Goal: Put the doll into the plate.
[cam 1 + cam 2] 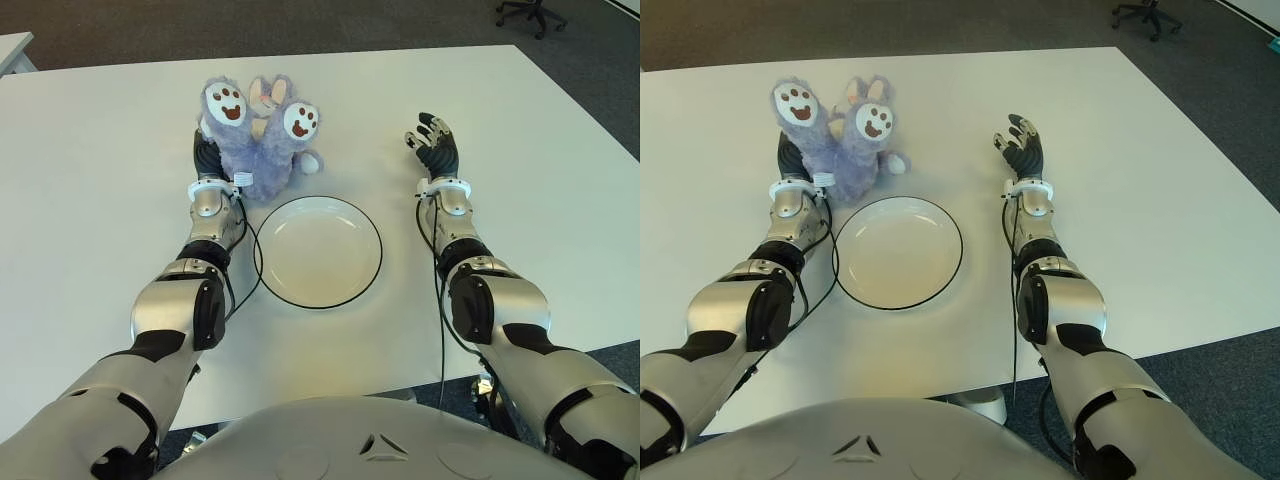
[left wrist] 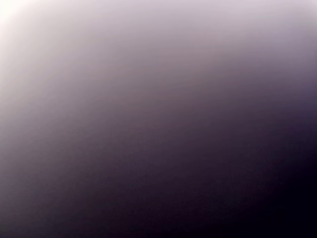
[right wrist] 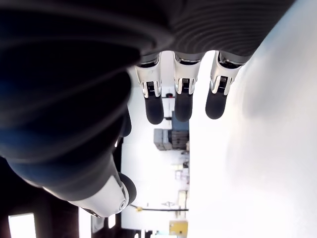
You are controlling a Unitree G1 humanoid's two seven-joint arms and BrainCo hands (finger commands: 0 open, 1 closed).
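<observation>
A fluffy purple doll (image 1: 258,135) with white soles and brown paw prints is upside down, feet up, just beyond the plate's far left rim. My left hand (image 1: 208,157) is pressed into its left side and grips it; fur hides the fingers. Purple fur fills the left wrist view. The white plate (image 1: 318,250) with a thin dark rim lies on the white table (image 1: 540,180) between my forearms, with nothing on it. My right hand (image 1: 434,142) shows to the right of the plate, fingers (image 3: 181,101) spread and holding nothing.
The table's far edge borders dark carpet. An office chair (image 1: 530,12) stands beyond the far right corner. A corner of another table (image 1: 12,50) shows at far left. Bare tabletop lies right of my right arm.
</observation>
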